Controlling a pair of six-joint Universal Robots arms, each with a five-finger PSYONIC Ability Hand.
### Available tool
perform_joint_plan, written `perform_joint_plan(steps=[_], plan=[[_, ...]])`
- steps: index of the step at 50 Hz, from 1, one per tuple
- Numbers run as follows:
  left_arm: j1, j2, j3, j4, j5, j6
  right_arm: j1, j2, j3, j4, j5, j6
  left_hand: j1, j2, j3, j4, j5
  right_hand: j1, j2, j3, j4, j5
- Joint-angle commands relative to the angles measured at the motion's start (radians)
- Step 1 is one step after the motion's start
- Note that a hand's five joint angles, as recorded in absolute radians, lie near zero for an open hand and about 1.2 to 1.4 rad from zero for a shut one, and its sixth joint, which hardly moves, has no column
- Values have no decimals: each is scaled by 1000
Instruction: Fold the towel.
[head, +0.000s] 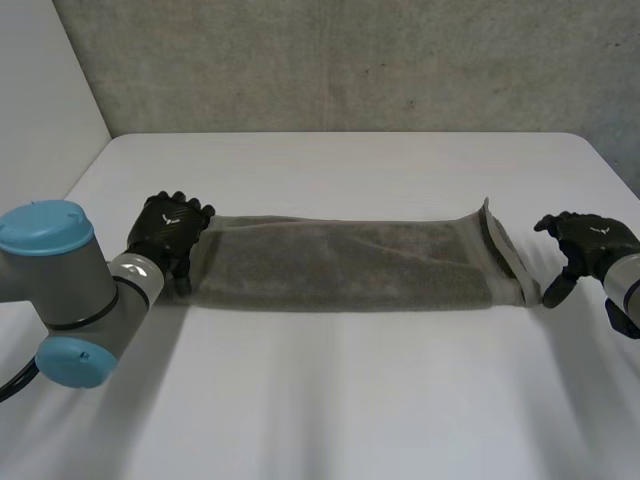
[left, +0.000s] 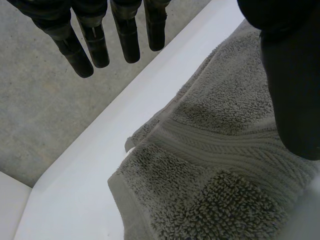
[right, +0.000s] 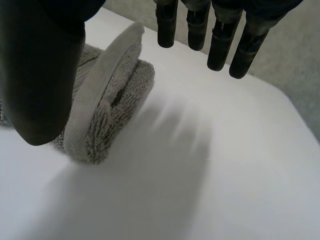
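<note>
Since the towel (head: 350, 265) lies on the white tabletop (head: 350, 400) as one long narrow grey band, with doubled layers showing at its right end, I judge a first lengthwise fold done; the band is flat along most of its run, only the hem flap (head: 500, 245) at the right end standing up a little. The left robot hand (head: 172, 228) is at the towel's left end, over its corner: fingers (left: 95, 47) straight and clear of the cloth, thumb (left: 292, 100) out above the border stripe (left: 220, 150), nothing pinched, so relaxed and empty. Whether its palm touches the towel cannot be told. The right robot hand (head: 590, 245) is just beside the towel's right end, apart from it: fingers (right: 220, 45) straight, thumb (right: 40, 75) near the doubled end but not closed on it, likewise relaxed and empty. Left to do, by my reading: shorten the band by carrying one end across onto the other, perhaps more than once. Neither end is gripped, so that crosswise fold is not yet begun. Estimate: roughly halfway. Caution: the raised flap suggests loose layers; a grasp at the right end should take both, else they may slip apart when lifted.
</note>
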Motion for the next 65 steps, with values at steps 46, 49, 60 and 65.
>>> perform_joint_plan(steps=[46,49,60,65], plan=[[60,212,-58,34,71,-358,-205,130,-186,93,-52,44,-125,-117,-107,-124,-259,1158,1138,1149,1133,1155],[68,223,-56,31,71,-358,-239,124,-200,112,-49,-32,-125,-117,-107,-124,-259,1158,1138,1149,1133,1155],[70,235,-41,27,69,-356,-247,14,-258,116,-38,-90,-125,-117,-107,-124,-259,1158,1138,1149,1133,1155],[70,243,-30,29,69,-356,-92,-50,-329,116,-29,-67,-125,-117,-107,-124,-259,1158,1138,1149,1133,1155]])
